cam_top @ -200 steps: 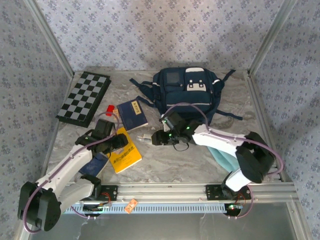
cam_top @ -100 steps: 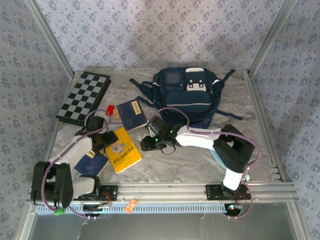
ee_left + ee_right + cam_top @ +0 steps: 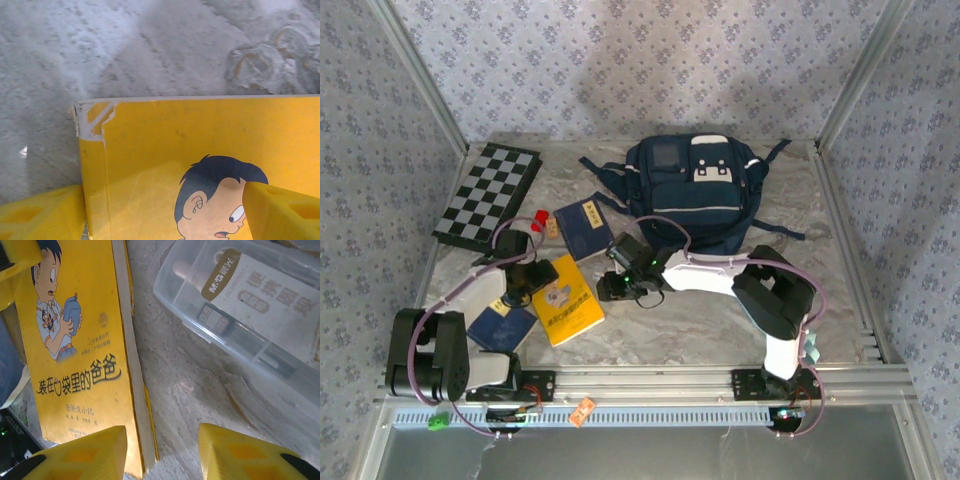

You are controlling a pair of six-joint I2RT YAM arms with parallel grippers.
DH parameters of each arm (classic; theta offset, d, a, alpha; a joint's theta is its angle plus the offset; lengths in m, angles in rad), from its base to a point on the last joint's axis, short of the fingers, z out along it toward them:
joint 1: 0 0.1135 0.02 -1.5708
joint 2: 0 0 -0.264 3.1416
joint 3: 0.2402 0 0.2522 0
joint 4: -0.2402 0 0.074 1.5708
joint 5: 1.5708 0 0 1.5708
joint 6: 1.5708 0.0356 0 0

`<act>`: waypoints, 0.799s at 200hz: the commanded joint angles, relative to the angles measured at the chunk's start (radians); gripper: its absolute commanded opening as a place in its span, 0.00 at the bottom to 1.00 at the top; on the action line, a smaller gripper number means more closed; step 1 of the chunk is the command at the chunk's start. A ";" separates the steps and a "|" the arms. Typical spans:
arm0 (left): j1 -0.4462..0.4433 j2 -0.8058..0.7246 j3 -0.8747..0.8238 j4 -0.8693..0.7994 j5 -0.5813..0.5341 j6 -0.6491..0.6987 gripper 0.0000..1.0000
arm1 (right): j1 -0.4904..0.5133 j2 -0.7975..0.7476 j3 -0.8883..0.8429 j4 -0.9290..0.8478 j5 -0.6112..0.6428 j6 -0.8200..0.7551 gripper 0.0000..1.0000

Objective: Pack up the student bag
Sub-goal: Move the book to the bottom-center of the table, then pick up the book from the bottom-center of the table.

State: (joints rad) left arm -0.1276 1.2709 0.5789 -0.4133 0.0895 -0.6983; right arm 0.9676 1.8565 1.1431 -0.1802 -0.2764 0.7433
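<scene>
The student bag, navy with white patches, lies at the back centre with its straps spread. A yellow cartoon book lies flat at the front left. My left gripper is open at the book's far left corner. In the left wrist view the yellow book lies between that gripper's fingers. My right gripper is open at the book's right edge. In the right wrist view one fingertip is over the yellow book and the other over bare table. A clear pencil case lies just beyond.
A navy book lies between the bag and the yellow book. A blue booklet sits at the front left. A chessboard lies at the back left, with a small red thing beside it. Metal posts frame the table.
My right arm has swung left to the yellow book's right edge, its jaws a little narrower. My left arm has drawn back to the book's far left corner.
</scene>
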 commanded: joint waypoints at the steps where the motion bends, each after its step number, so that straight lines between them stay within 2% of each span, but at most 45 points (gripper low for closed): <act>1: -0.029 -0.037 -0.033 0.137 0.191 0.015 0.80 | 0.009 0.049 0.041 0.002 -0.007 0.031 0.42; 30: -0.028 -0.097 -0.076 0.147 0.181 0.003 0.80 | 0.016 0.101 0.121 -0.032 0.008 0.036 0.48; 55: -0.029 -0.064 -0.069 0.148 0.207 0.010 0.79 | 0.028 0.129 0.159 -0.074 0.023 0.038 0.53; 86: -0.028 -0.048 -0.064 0.118 0.150 -0.005 0.76 | 0.031 0.137 0.169 -0.149 0.091 0.049 0.60; 110: -0.028 -0.041 -0.073 0.147 0.185 -0.018 0.75 | 0.035 0.136 0.170 -0.171 0.100 0.047 0.63; 160: -0.039 -0.031 -0.074 0.171 0.207 -0.037 0.73 | 0.047 0.166 0.221 -0.140 -0.022 0.030 0.64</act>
State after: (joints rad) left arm -0.1520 1.2194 0.5045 -0.2878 0.2291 -0.7200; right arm 1.0050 1.9957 1.3239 -0.3058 -0.2325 0.7776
